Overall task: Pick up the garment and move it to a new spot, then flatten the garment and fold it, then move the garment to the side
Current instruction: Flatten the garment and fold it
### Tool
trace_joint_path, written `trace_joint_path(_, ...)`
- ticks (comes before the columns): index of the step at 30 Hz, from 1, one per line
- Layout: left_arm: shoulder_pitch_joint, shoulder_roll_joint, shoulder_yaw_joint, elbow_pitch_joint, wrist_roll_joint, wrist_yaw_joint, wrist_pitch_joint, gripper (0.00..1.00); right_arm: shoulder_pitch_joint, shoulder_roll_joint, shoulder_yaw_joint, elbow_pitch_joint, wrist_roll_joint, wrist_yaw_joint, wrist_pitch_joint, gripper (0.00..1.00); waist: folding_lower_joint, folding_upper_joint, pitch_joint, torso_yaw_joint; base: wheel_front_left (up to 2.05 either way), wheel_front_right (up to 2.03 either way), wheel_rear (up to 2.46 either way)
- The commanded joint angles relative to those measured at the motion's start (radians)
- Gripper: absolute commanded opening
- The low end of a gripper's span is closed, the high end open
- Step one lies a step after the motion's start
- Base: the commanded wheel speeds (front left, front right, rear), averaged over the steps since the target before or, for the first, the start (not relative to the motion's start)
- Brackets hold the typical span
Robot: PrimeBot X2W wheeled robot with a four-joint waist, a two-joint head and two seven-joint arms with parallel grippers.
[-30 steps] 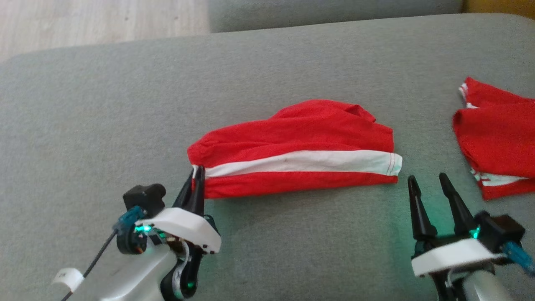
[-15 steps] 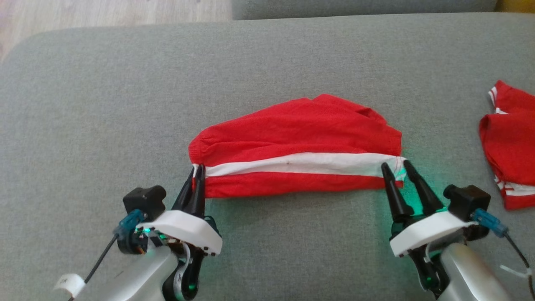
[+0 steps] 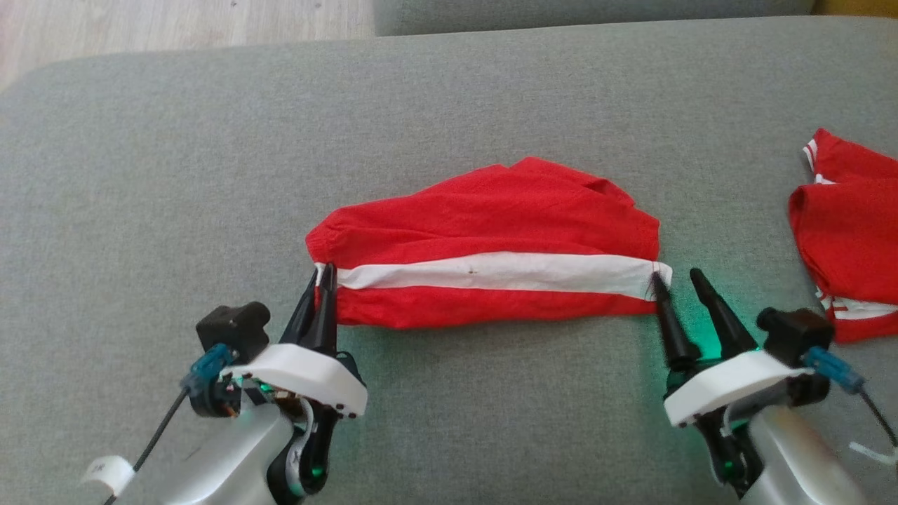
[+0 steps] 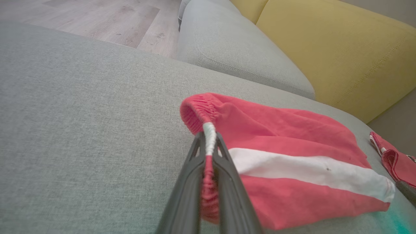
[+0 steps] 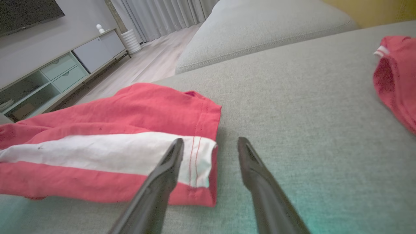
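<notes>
The garment (image 3: 484,270), red shorts with a white stripe, lies flat and lengthwise on the grey sofa seat (image 3: 449,112). My left gripper (image 3: 321,277) is shut on its gathered left end; in the left wrist view the fingers (image 4: 224,169) pinch the waistband of the garment (image 4: 292,162). My right gripper (image 3: 677,280) is open at the garment's right end. In the right wrist view one finger (image 5: 162,175) lies over the white hem of the garment (image 5: 113,130) and the other rests on bare cushion, with the right gripper (image 5: 209,144) straddling the hem edge.
A second red garment (image 3: 849,231) lies at the seat's right edge, also seen as a red heap (image 5: 395,74). A grey cushion (image 4: 234,45) and a yellow backrest (image 4: 341,48) stand behind. Wood floor (image 3: 175,24) lies beyond the seat's far left edge.
My right gripper has come down and left from the bare cushion to the garment's right end, and its jaws have narrowed. The left gripper has kept its grip.
</notes>
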Motion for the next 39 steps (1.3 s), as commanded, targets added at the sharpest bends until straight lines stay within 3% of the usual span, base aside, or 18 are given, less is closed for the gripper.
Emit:
trace_joint_path(1,-0.039,0.031,0.044,-0.028,0.01,0.004,-0.013,0.0,-0.017,-0.014,0.032,-0.016,0.014,-0.001,-0.011,1.0,0.0,0.0,-0.002,-0.003,0.0,0.0,0.0)
trace_joint_path(11,-0.045,0.033,0.038,-0.028,0.013,0.001,-0.007,0.0,-0.03,-0.008,0.084,0.026,0.047,-0.001,-0.011,1.0,0.0,0.0,0.005,0.016,0.0,0.0,0.0)
trace_joint_path(12,-0.045,0.034,0.037,-0.028,0.013,0.001,-0.006,0.0,-0.035,-0.01,0.087,0.025,0.042,-0.001,-0.011,0.56,0.0,0.0,0.006,0.019,0.0,0.0,0.0)
trace_joint_path(13,-0.046,0.034,0.037,-0.028,0.014,0.0,-0.006,0.0,-0.038,-0.012,0.092,0.023,0.039,-0.001,-0.011,0.0,0.0,0.0,0.007,0.021,0.0,0.0,0.0)
trace_joint_path(18,-0.056,0.033,0.034,-0.025,0.018,-0.007,-0.006,0.0,-0.056,-0.034,0.092,-0.017,0.028,-0.001,-0.011,0.0,0.0,0.0,0.011,0.023,0.0,0.0,0.0)
trace_joint_path(21,-0.107,0.034,0.033,-0.023,0.038,-0.023,-0.006,0.0,-0.088,-0.053,0.018,-0.079,0.004,-0.001,-0.011,0.0,0.0,0.0,0.021,0.011,0.0,0.0,0.0)
trace_joint_path(25,-0.289,0.027,0.05,-0.007,0.089,-0.053,0.002,0.0,-0.197,-0.096,-0.118,-0.175,-0.043,-0.001,-0.011,0.0,0.0,0.0,0.054,-0.016,0.0,0.0,0.0)
trace_joint_path(30,-0.596,-0.04,0.101,0.07,0.149,-0.115,-0.004,0.0,-0.426,-0.166,-0.242,-0.237,-0.092,-0.001,-0.011,0.0,0.0,0.0,0.11,-0.056,0.0,0.0,0.0)
trace_joint_path(34,-0.772,-0.109,0.201,0.126,0.218,-0.138,-0.011,0.0,-0.593,-0.197,-0.286,-0.29,-0.112,-0.001,-0.011,0.0,0.0,0.0,0.146,-0.082,0.0,0.0,0.0)
trace_joint_path(39,-0.77,-0.165,0.35,0.093,0.318,-0.177,-0.012,0.0,-0.66,-0.202,-0.296,-0.351,-0.111,-0.001,-0.011,0.0,0.0,0.0,0.164,-0.092,0.0,0.0,0.0)
